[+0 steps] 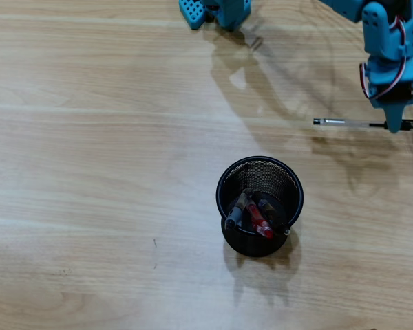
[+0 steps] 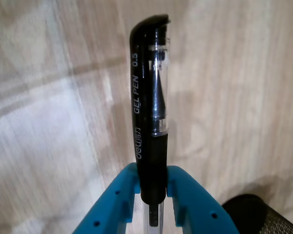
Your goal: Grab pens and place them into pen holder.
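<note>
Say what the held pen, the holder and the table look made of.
Pen: glossy plastic, clear barrel and black cap with printed lettering, clamped in the gripper. Holder: black wire mesh, likely metal, see-through weave and solid rim. Table: pale wood grain, smooth; possibly laminate.

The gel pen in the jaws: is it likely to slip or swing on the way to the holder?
The gel pen looks stiff, so it should not sag. It is gripped near its capped end, with the long clear barrel sticking out sideways, so it may pivot. Its smooth plastic could slip.
</note>
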Controlling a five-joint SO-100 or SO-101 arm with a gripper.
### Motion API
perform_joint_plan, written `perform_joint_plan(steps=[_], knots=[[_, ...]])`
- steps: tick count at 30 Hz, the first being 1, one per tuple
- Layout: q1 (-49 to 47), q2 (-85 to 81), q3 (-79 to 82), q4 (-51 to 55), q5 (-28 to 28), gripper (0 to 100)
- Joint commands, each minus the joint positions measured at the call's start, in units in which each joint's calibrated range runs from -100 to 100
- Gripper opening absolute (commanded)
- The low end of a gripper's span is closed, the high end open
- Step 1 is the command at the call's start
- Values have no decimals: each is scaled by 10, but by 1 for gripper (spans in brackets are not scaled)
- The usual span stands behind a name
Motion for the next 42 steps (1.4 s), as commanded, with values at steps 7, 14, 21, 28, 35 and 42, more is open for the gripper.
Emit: perform_joint_plan(steps=[7, 14, 21, 28, 35, 42], knots=[[108, -285, 177, 9, -2, 2], [178, -463, 364, 7, -3, 2], [236, -589, 483, -130, -41, 2], [262, -608, 510, -333, -108, 2], [278, -534, 508, -541, -175, 2], [292, -412, 504, -754, -203, 2]])
